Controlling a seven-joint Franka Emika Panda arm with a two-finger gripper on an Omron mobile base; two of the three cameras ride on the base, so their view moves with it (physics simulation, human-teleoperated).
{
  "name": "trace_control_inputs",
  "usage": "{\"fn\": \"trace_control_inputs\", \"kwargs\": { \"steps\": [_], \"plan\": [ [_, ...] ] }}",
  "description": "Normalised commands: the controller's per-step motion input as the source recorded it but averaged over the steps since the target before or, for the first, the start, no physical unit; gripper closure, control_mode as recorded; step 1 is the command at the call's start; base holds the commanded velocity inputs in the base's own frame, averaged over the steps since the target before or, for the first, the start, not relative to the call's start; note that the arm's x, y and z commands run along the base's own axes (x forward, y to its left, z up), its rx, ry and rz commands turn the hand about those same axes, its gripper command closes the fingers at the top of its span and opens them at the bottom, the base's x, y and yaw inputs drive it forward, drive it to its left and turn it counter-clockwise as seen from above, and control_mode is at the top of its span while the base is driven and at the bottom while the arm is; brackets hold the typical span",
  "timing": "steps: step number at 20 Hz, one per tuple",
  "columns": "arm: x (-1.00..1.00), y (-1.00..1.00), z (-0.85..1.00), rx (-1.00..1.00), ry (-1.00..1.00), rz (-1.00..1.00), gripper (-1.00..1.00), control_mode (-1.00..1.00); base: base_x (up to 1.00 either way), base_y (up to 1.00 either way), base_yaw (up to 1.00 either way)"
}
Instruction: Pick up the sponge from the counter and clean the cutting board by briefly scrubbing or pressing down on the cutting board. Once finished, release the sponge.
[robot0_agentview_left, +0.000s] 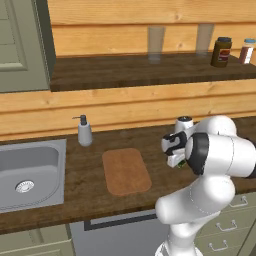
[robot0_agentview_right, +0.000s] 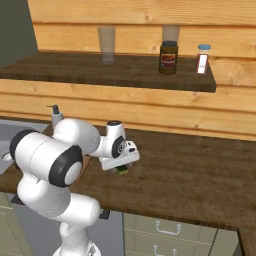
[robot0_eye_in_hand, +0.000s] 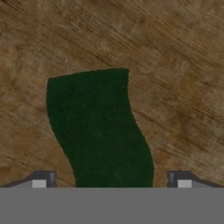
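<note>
Wooden plank walls back a long dark brown worktop (robot0_agentview_left: 125, 135), with a dark upper shelf (robot0_agentview_left: 150, 70) above it carrying two glasses, a brown jar (robot0_agentview_left: 221, 51) and a small shaker (robot0_agentview_left: 246, 51).

Read from the left in the left base view, the worktop holds a grey sink (robot0_agentview_left: 30, 172), then a soap dispenser (robot0_agentview_left: 84, 131) by the wall, then the cutting board (robot0_agentview_left: 126, 171) lying flat and bare with its long axis running from the front edge toward the wall. Right of the board, and apart from it, the arm's wrist bends down over the sponge (robot0_eye_in_hand: 98, 131); a sliver of green shows under the hand in the right base view (robot0_agentview_right: 120, 171).

The end effector (robot0_eye_in_hand: 111, 181) points straight down at the worktop with its jaws spread as wide as they go and nothing between them. In the hand view the sponge lies directly below and ahead of it, its dark green top running from between the two finger tips (robot0_eye_in_hand: 41, 179) away toward the upper left of that view. So its long axis lies roughly across the line that joins the tips, and its narrower width sits between them, with bare worktop showing on either side.

My judgement: the coming move is a straight descent onto the sponge, then a close across its short side. The board lies to the robot's left afterwards.
</note>
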Motion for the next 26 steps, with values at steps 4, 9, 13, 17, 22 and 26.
{"fn": "trace_control_inputs", "kwargs": {
  "steps": [4,9,13,17,22,26],
  "plan": [
    [0.0,0.0,-0.19,-0.04,0.0,0.0,-1.0,-1.0,0.0,0.0,0.0],
    [0.0,0.0,-0.48,-0.04,0.05,0.0,1.0,-1.0,0.0,0.0,0.0],
    [0.0,0.01,-0.16,0.0,0.0,0.0,1.0,-1.0,0.0,0.0,0.0],
    [-0.1,0.01,-0.31,0.0,0.0,0.05,1.0,-1.0,0.0,0.0,0.0],
    [-0.4,0.13,-0.02,0.01,-0.08,0.08,1.0,-1.0,0.0,0.0,0.0],
    [-0.79,0.48,0.59,0.07,-0.25,0.07,1.0,-1.0,0.0,0.0,0.0]
  ]
}}
